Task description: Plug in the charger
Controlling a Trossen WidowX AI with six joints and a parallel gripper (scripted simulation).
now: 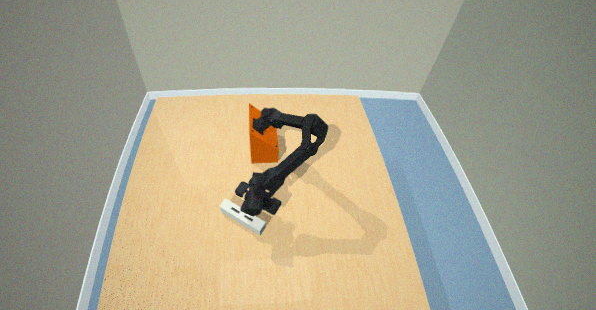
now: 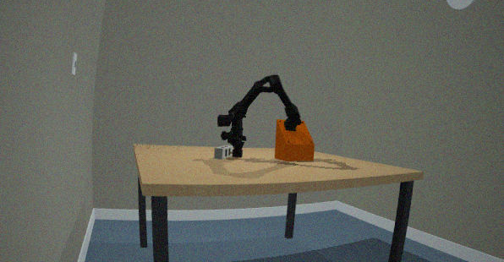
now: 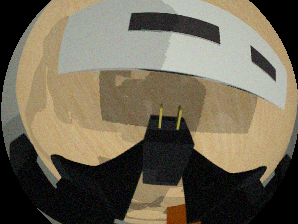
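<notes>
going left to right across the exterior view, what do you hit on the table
power strip → gripper shut on the charger, just right of the strip → orange block that the arm's base sits on. The charger itself is too small to pick out in this view.

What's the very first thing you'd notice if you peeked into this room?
The black robot arm arching over the wooden table from its bright orange base. Its gripper is shut on a black charger with two gold prongs, right beside the white power strip near the table's middle.
</notes>
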